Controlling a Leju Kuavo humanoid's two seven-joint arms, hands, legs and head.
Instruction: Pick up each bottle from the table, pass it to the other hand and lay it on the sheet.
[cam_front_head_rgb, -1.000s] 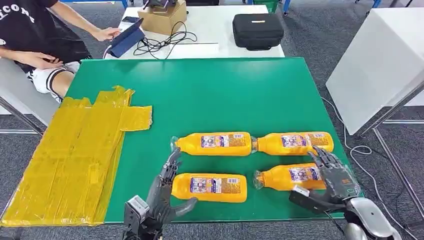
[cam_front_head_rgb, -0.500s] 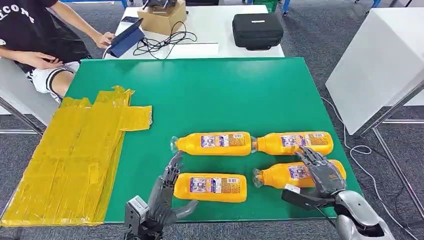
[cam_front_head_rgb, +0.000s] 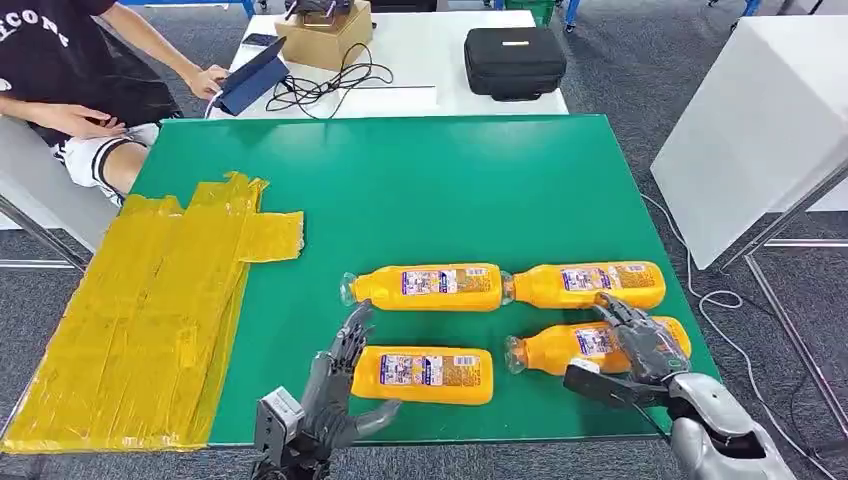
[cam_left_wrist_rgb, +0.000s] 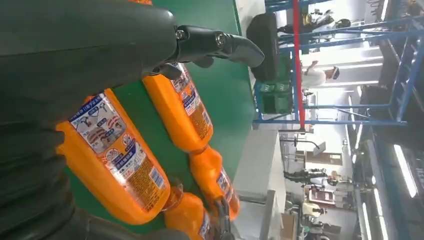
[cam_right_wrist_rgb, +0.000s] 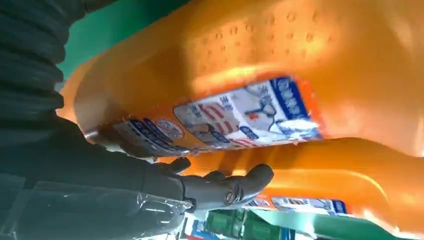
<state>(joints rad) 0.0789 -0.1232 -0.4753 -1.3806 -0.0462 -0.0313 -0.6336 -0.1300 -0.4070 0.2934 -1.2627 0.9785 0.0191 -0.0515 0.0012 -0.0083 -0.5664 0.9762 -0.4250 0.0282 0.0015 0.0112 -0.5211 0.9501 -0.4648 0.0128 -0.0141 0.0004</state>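
Four orange bottles lie on the green table (cam_front_head_rgb: 450, 190). The back pair are the back-left bottle (cam_front_head_rgb: 430, 286) and the back-right bottle (cam_front_head_rgb: 590, 284). In front lie the front-left bottle (cam_front_head_rgb: 425, 373) and the front-right bottle (cam_front_head_rgb: 555, 348). My right hand (cam_front_head_rgb: 640, 350) lies over the front-right bottle, fingers draped across its top and thumb stretched along its near side; the bottle (cam_right_wrist_rgb: 280, 65) sits close against the palm. My left hand (cam_front_head_rgb: 335, 385) stands open at the front-left bottle's left end, fingers spread beside it (cam_left_wrist_rgb: 115, 160). The yellow sheet (cam_front_head_rgb: 150, 310) covers the table's left part.
A person sits at the far left by a white table (cam_front_head_rgb: 420, 40) that carries a black case (cam_front_head_rgb: 515, 60), a cardboard box (cam_front_head_rgb: 325, 30) and cables. A white panel (cam_front_head_rgb: 760, 130) stands to the right. The green table's front edge runs beneath both wrists.
My right hand has lowered onto the front-right bottle, its fingers now across the label. The left hand has crept slightly toward the front-left bottle. The bottles have stayed put.
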